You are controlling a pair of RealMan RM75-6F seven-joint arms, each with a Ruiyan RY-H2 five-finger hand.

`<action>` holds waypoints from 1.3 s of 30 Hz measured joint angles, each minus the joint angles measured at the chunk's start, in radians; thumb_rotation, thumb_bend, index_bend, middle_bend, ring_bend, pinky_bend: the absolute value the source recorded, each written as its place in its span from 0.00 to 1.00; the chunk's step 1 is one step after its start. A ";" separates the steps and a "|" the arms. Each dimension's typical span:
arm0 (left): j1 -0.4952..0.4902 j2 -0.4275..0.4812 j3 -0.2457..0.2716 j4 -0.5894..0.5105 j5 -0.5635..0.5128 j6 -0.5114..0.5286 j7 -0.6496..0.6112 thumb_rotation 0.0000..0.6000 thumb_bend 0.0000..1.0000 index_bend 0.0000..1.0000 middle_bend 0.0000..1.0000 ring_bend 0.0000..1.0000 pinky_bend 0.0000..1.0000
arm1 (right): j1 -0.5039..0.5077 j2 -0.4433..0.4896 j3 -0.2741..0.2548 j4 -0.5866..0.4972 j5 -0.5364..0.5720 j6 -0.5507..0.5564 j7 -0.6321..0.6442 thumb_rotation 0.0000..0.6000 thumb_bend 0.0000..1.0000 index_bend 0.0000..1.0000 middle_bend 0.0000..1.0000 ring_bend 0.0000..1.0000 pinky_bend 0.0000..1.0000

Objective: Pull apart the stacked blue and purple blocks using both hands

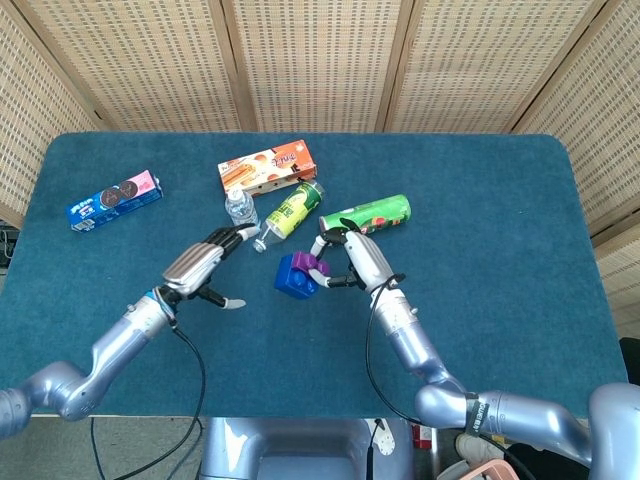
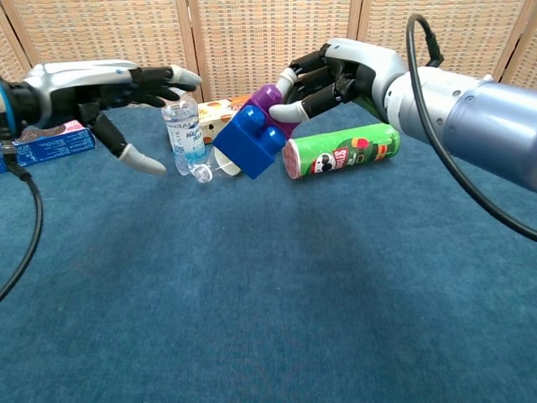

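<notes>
1. In both the chest and head views we see the right hand (image 2: pixel 336 80) lifting the purple block (image 2: pixel 270 102) clear of the table (image 2: pixel 336 294), the blue block (image 2: pixel 248 141) attached at its 7 o'clock.
2. The left hand (image 1: pixel 200 265) (fingers spread, grasping nothing) sits at the stack's 9 o'clock.
3. We cannot see into the green can (image 1: pixel 365 220).

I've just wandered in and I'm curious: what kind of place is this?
Probably a robot test or demo space, not a home: a table covered in blue felt, woven screens closing it off, and snack packs like a chip can laid out as props.
</notes>
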 measured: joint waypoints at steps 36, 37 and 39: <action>-0.169 -0.136 -0.021 -0.033 -0.445 0.020 0.189 1.00 0.02 0.53 0.49 0.13 0.11 | 0.000 0.011 0.006 -0.054 0.079 0.012 -0.006 1.00 0.39 0.66 0.69 0.25 0.01; -0.170 -0.137 -0.020 -0.033 -0.451 0.025 0.196 1.00 0.02 0.54 0.49 0.13 0.11 | -0.001 0.013 0.007 -0.054 0.080 0.013 -0.005 1.00 0.39 0.66 0.69 0.25 0.01; -0.171 -0.134 -0.018 -0.039 -0.464 0.034 0.209 1.00 0.03 0.54 0.49 0.13 0.11 | -0.002 0.019 0.010 -0.058 0.082 0.013 -0.003 1.00 0.39 0.66 0.69 0.25 0.01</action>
